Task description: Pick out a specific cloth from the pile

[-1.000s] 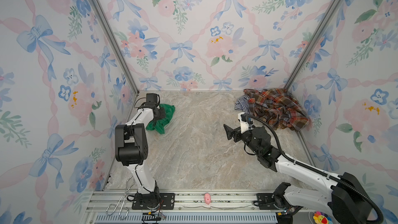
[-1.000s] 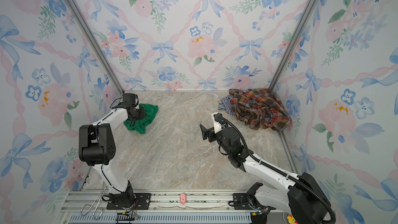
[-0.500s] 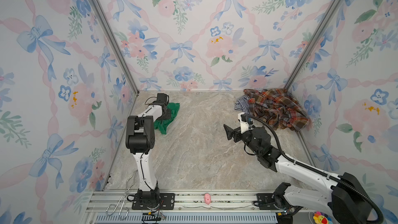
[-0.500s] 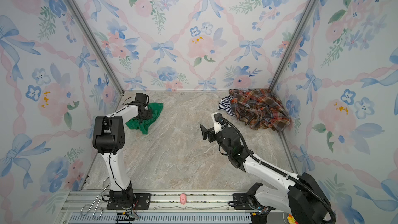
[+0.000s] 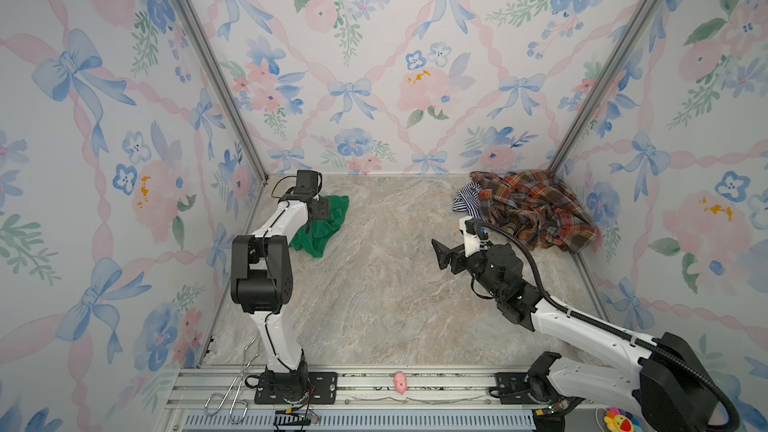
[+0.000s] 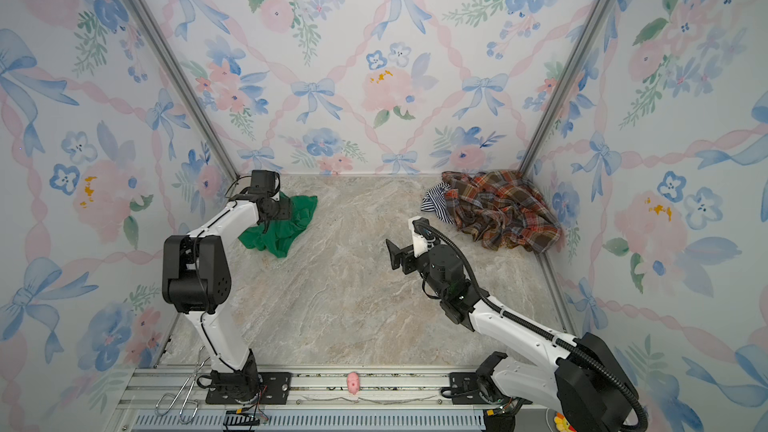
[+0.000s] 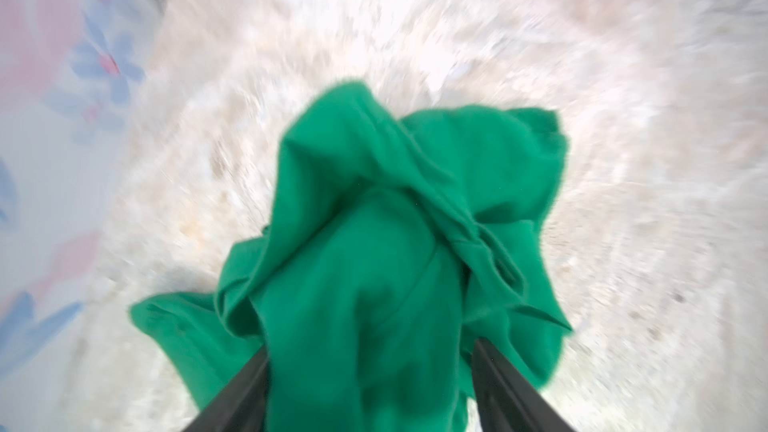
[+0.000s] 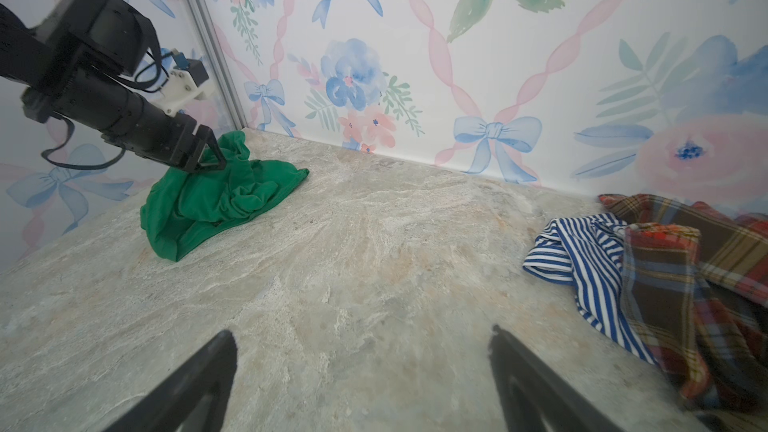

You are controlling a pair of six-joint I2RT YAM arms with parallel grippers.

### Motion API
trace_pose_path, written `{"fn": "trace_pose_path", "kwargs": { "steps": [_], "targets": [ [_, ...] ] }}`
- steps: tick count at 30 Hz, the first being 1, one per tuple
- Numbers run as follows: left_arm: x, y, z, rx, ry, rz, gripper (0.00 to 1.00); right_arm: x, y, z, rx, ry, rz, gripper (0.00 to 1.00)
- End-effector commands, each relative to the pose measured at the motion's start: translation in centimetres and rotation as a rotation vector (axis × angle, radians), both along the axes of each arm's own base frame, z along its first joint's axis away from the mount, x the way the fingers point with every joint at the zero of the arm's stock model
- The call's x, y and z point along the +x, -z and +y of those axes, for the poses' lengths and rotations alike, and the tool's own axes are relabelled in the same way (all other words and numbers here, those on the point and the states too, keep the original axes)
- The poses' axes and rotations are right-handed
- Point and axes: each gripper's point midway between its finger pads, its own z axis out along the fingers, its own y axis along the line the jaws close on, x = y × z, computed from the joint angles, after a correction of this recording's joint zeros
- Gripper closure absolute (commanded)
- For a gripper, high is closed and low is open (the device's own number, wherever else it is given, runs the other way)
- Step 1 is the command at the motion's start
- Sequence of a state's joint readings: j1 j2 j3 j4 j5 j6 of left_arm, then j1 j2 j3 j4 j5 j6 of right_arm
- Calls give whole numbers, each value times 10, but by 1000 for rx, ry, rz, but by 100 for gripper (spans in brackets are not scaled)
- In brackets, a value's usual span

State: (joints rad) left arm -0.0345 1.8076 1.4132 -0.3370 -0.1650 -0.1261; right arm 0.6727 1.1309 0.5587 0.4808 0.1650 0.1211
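The cloth (image 5: 322, 228), plain bright green, lies crumpled on the marble table near the back left corner in both top views (image 6: 286, 224). My left gripper (image 5: 321, 210) sits low over it, open, its dark fingers (image 7: 494, 371) spread wide with a bunch of the green cloth (image 7: 374, 243) between them. From the right wrist view the left gripper (image 8: 212, 153) rests on top of the cloth (image 8: 216, 201). The pile (image 5: 536, 209), a plaid shirt over a striped cloth (image 5: 465, 197), lies at the back right. My right gripper (image 5: 444, 257) hovers open and empty near mid-table.
Flowered walls close the table on three sides, and the left wall stands close to the green cloth. On the front rail lie a small pink toy (image 5: 400, 382) and metal tongs (image 5: 232, 392). A colourful toy (image 5: 619, 419) shows at the bottom right.
My left gripper has shifted a little right, away from the left wall, and its jaws have gone from shut on the green cloth to open. The right arm has not moved.
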Motion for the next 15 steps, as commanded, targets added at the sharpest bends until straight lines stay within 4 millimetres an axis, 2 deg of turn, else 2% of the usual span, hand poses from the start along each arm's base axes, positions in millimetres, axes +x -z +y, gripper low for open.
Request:
{"fn": "trace_pose_path", "kwargs": {
  "steps": [1,3,6,9,12,15],
  "targets": [
    [2,-75,-25,-73,70,-245,8,5,-9,-5,53,14,-2,3],
    [-6,-89,-35,-120,93,-287,2,8,-7,-7,63,19,8,3],
    [-24,-107,-45,-158,122,-347,2,10,-7,-12,86,29,16,3],
    [-54,-122,-48,-139,128,-450,2,10,-10,-17,126,31,25,3],
    [-86,-117,-42,-80,129,-570,2,8,-19,-24,190,26,22,3],
    [-90,-111,-48,83,158,-614,2,12,-15,-35,220,63,28,3]
  ]
}}
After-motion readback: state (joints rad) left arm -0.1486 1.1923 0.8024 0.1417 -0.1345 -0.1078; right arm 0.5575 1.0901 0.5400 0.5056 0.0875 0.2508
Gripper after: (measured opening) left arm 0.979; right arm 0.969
